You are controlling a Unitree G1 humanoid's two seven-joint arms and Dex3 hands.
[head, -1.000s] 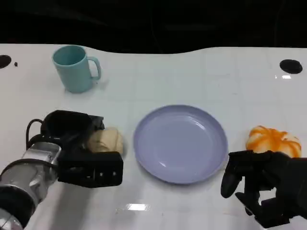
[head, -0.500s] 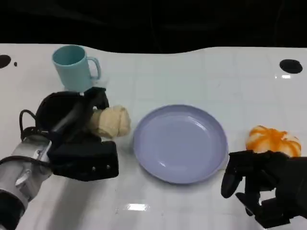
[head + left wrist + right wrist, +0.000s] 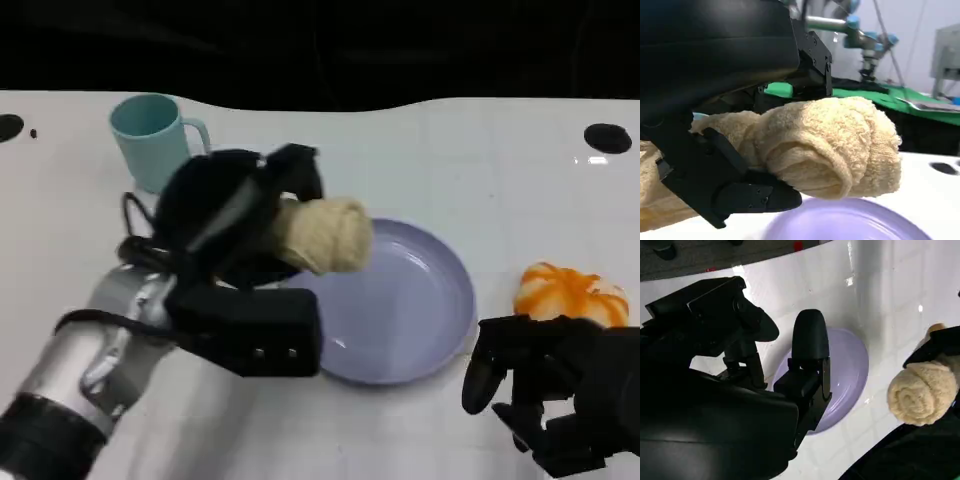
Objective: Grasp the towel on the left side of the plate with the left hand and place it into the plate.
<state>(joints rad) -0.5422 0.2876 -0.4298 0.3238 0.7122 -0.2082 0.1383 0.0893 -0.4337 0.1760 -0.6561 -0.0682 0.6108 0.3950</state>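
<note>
We saw the rolled towel [image 3: 322, 235] gripped in the left hand [image 3: 235, 225], lifted clear of the table [image 3: 400, 150] and hanging over the left rim of the plate [image 3: 420, 300]. Black fingers [image 3: 740, 192] clamped it above and below. The towel was cream terry, a fat looped cylinder; the plate was smooth, round and lavender. A second earlier the towel lay on the table left of the plate; it had since risen and moved right. The right hand [image 3: 550, 400] rested by the plate, fingers curled, holding nothing.
</note>
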